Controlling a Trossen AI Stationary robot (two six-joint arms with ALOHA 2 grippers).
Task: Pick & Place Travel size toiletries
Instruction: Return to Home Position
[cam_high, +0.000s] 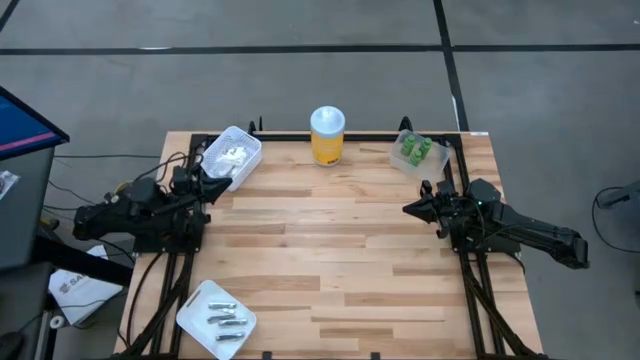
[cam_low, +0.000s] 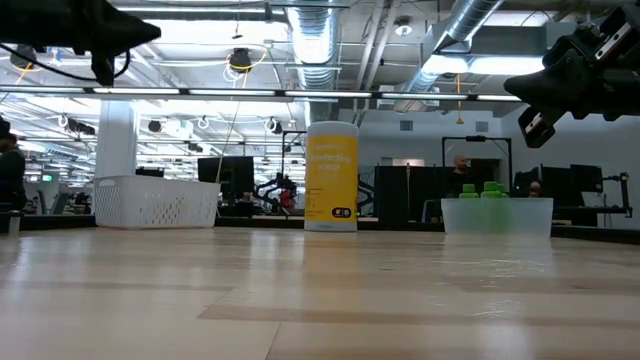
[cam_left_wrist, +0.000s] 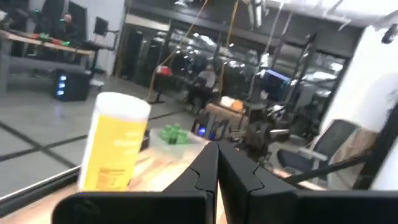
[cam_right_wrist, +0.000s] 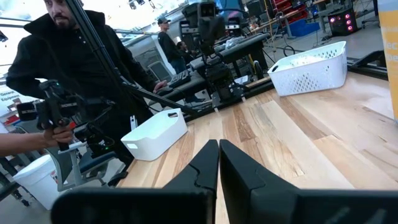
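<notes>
White packets (cam_high: 236, 153), seen from above, lie in the far-left basket (cam_high: 252, 143), green pieces (cam_high: 416, 150) in the far-right tub (cam_high: 400, 163), silvery tubes (cam_high: 225, 320) on the near-left tray (cam_high: 195, 305). Low view: arms raised. Wrist views: left gripper (cam_left_wrist: 217, 149) and right gripper (cam_right_wrist: 219, 146) clenched, empty. Sorting looks done; next, park both arms.

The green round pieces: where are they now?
In the high view the green round pieces sit in the clear plastic tub at the far right corner of the wooden table, right of the tall yellow jar with a white lid.
</notes>
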